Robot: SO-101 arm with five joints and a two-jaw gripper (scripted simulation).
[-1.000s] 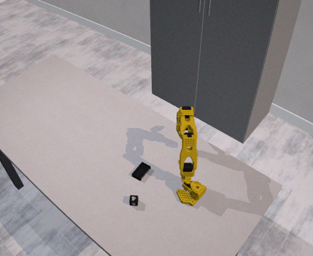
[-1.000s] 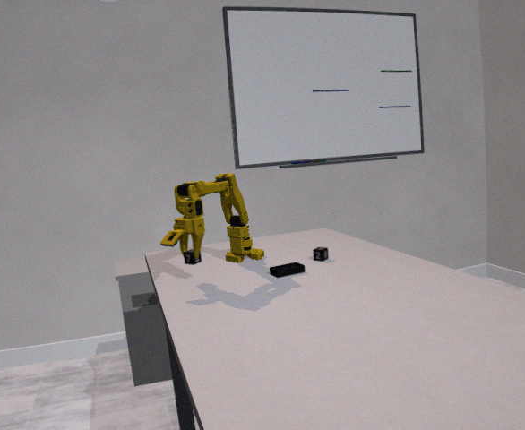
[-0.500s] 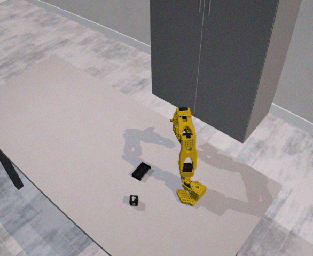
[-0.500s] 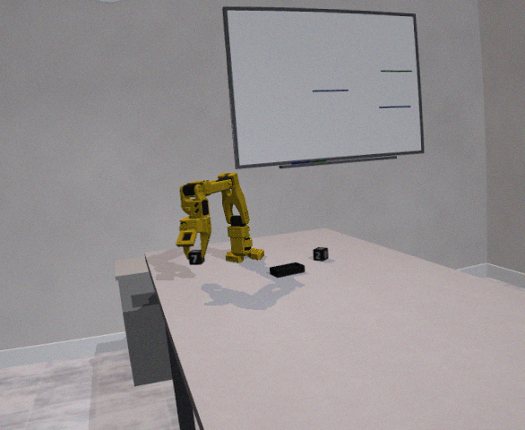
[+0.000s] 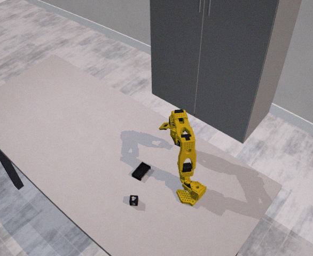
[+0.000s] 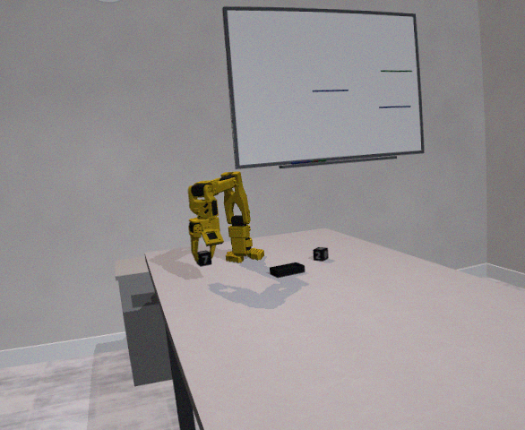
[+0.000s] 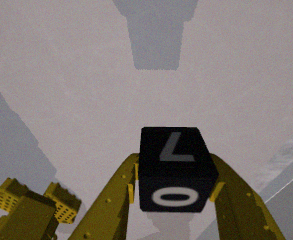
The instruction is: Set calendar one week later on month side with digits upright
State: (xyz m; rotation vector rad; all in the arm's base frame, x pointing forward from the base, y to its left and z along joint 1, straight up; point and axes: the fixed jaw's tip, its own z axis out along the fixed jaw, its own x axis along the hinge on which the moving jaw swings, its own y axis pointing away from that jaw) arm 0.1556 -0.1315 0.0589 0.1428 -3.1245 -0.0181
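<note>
My gripper (image 7: 175, 192) is shut on a black cube (image 7: 175, 169) and holds it near the table's far edge, close to the table top. In the wrist view the cube shows a 7 on one face and a 0 on the face nearer the camera. It also shows in the exterior view (image 6: 203, 258) with a 7 facing the camera. In the top view the arm (image 5: 185, 143) hides this cube. The black tray (image 5: 141, 170) lies flat and holds no cube; it also shows in the exterior view (image 6: 287, 269). The second black cube (image 5: 133, 200) stands on the table apart from the tray, showing a 2 in the exterior view (image 6: 320, 253).
The arm's yellow base (image 5: 191, 192) stands near the table's edge, beside the tray. A dark cabinet (image 5: 206, 60) stands behind the table. A whiteboard (image 6: 322, 85) hangs on the wall.
</note>
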